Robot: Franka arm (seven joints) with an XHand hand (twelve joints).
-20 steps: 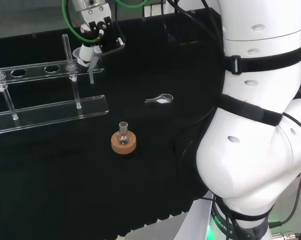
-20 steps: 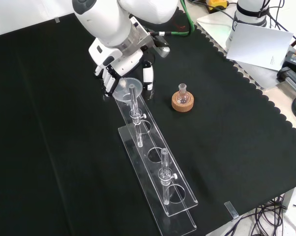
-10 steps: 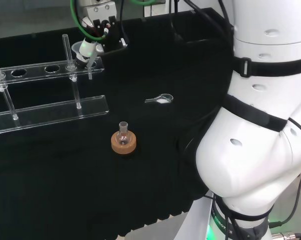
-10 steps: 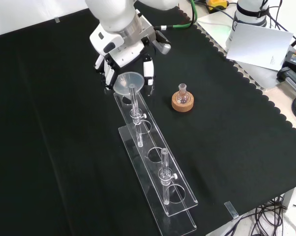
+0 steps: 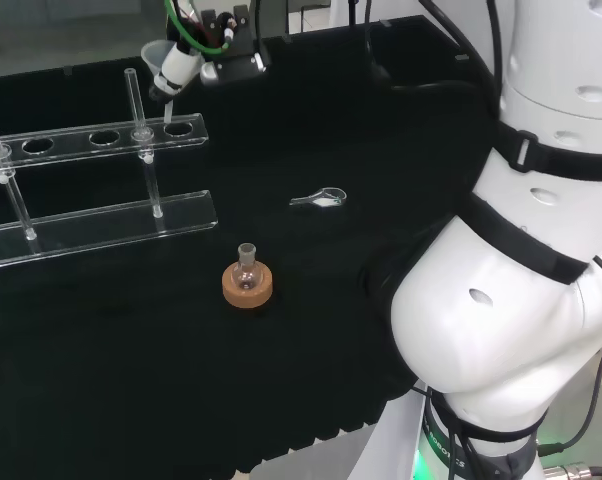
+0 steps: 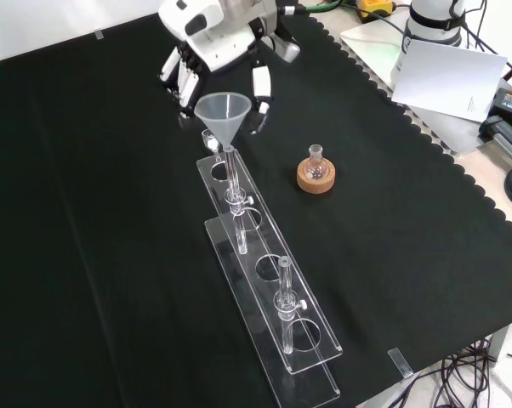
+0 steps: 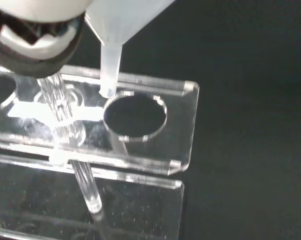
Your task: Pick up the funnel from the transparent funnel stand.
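Observation:
The clear funnel hangs above the end hole of the transparent funnel stand, with its stem tip just over the hole. The hand is shut on it, with fingers curled round the cone from both sides. In the head view the funnel sits high at the back, held by the hand above the stand's upper shelf. The wrist view shows the funnel's stem free of the hole, hovering at the rim of the stand, next to a blurred finger.
A small round flask on a cork ring stands on the cloth, right of the stand in the front view. A small clear scoop-like piece lies farther right in the head view. Upright clear rods rise from the stand.
The hand has risen with the funnel. The stem has come up out of the stand's end hole and now hangs above it.

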